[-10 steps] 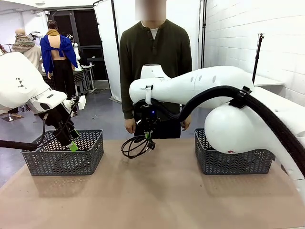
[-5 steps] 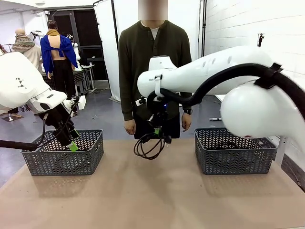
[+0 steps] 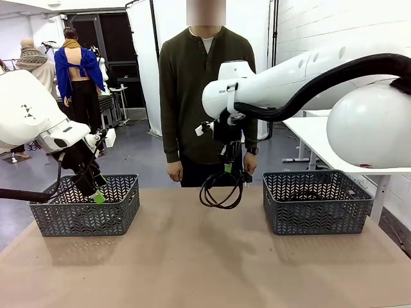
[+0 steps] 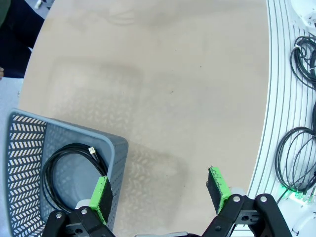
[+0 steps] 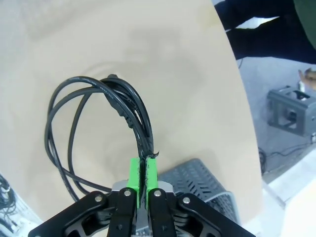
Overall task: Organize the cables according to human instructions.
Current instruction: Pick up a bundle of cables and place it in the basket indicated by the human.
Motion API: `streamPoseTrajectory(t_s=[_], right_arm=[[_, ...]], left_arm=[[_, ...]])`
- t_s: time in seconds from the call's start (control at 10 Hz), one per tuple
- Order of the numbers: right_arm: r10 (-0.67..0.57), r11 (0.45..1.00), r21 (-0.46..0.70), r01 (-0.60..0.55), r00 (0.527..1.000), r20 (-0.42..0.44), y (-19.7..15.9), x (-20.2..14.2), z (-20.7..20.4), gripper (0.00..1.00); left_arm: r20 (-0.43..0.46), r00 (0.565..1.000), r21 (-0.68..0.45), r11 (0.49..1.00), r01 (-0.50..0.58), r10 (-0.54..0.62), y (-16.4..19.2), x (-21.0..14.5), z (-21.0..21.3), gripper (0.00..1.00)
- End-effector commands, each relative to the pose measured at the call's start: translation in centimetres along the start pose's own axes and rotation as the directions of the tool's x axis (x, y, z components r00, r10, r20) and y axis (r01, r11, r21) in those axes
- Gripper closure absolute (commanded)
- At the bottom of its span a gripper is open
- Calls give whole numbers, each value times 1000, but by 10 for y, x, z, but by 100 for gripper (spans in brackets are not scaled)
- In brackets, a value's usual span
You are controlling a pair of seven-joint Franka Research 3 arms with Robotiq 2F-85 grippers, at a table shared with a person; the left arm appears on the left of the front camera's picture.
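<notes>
The left gripper [image 3: 96, 192] is hanging wide open over the left basket [image 3: 87, 208] with one coiled cable [image 4: 69, 173] lying inside, while the right gripper [image 3: 228, 168] is pinching another black cable [image 3: 221, 191] above mid-table, facing the person [image 3: 205, 96], near the right basket [image 3: 314, 205].

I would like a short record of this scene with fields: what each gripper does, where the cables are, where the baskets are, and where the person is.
right gripper: shut on a coiled cable, lifted above the table, between the baskets
left gripper: open, holding nothing, over the left basket
left basket content: one coiled cable
right basket: on the table's right side, some black cord inside
person: stands at the far side, arms down
</notes>
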State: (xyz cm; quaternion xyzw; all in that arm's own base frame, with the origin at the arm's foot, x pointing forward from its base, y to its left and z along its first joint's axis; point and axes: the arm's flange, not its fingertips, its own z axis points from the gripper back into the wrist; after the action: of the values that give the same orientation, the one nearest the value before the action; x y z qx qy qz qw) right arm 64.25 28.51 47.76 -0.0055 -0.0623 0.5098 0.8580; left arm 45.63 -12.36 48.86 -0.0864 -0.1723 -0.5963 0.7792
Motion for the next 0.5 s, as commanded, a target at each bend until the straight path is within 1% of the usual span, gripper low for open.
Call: streamPoseTrajectory(t_s=[0.0,0.4], right_arm=[[-9,1000,-7,9,1000,-3,-4,0,-2,100],[-9,1000,-7,9,1000,-3,-4,0,-2,100]], left_arm=[[0,1000,3,1000,-2,2,0,1,1,0],[0,1000,3,1000,-2,2,0,1,1,0]])
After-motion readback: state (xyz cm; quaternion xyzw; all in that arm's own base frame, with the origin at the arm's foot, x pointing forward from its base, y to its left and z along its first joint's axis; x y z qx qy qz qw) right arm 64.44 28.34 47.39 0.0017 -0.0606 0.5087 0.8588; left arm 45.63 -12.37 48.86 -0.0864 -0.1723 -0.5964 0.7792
